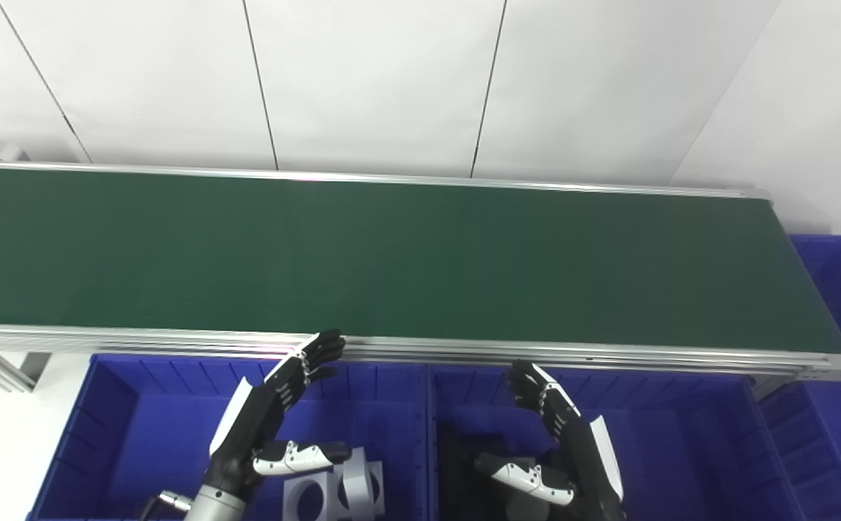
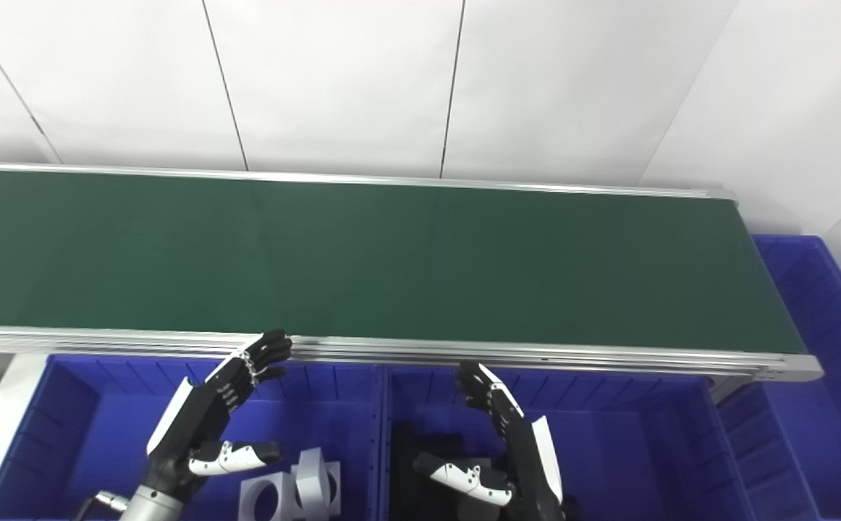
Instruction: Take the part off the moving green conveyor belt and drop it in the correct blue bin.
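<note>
Nearest you, both hands hover over the blue bins with fingers spread and holding nothing: your left hand above the left bin, its fingertips reaching to the belt's near rail, your right hand above the middle bin. Grey ring-shaped parts lie in the left bin; dark parts lie in the middle one. Beyond them, you see the green conveyor belt carrying no part. A third bin sits at the belt's right end.
</note>
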`<state>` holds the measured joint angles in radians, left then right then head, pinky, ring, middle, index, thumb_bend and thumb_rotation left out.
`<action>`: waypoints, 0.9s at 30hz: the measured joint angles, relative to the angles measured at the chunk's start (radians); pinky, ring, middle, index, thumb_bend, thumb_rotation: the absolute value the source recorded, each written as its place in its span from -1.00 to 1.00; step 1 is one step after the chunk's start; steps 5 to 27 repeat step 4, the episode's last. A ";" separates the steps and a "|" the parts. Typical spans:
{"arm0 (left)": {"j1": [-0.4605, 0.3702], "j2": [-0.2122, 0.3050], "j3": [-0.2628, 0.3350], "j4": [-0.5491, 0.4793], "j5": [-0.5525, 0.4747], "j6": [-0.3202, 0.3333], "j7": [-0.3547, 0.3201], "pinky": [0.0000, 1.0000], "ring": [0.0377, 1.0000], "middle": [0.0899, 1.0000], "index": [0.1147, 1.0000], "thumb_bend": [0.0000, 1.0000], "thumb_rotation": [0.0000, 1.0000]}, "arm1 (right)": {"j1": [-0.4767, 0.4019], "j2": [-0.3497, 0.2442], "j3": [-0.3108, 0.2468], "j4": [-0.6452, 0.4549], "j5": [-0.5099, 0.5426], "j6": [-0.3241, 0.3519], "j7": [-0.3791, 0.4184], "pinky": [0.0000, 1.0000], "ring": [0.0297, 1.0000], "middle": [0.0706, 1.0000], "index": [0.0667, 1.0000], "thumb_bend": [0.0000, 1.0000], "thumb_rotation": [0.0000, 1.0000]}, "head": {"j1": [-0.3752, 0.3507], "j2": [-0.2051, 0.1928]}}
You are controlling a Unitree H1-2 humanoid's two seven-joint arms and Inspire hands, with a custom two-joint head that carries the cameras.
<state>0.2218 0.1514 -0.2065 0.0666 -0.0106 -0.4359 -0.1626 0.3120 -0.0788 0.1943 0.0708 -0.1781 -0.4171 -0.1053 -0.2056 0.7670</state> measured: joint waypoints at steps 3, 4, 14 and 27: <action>0.000 0.000 0.001 0.008 0.005 0.000 -0.001 0.62 0.71 0.70 0.70 0.88 -0.08 | 0.000 0.000 0.000 0.000 0.003 0.000 0.000 0.55 0.61 0.63 0.68 0.65 -0.35 | 0.002 -0.002; 0.000 0.000 0.001 0.012 0.005 0.000 -0.003 0.63 0.71 0.70 0.70 0.88 -0.09 | 0.000 0.000 0.000 0.000 0.004 0.000 0.000 0.56 0.61 0.63 0.68 0.66 -0.34 | 0.005 -0.003; 0.000 0.000 0.001 0.012 0.005 0.000 -0.003 0.63 0.71 0.70 0.70 0.88 -0.09 | 0.000 0.000 0.000 0.000 0.004 0.000 0.000 0.56 0.61 0.63 0.68 0.66 -0.34 | 0.005 -0.003; 0.000 0.000 0.001 0.012 0.005 0.000 -0.003 0.63 0.71 0.70 0.70 0.88 -0.09 | 0.000 0.000 0.000 0.000 0.004 0.000 0.000 0.56 0.61 0.63 0.68 0.66 -0.34 | 0.005 -0.003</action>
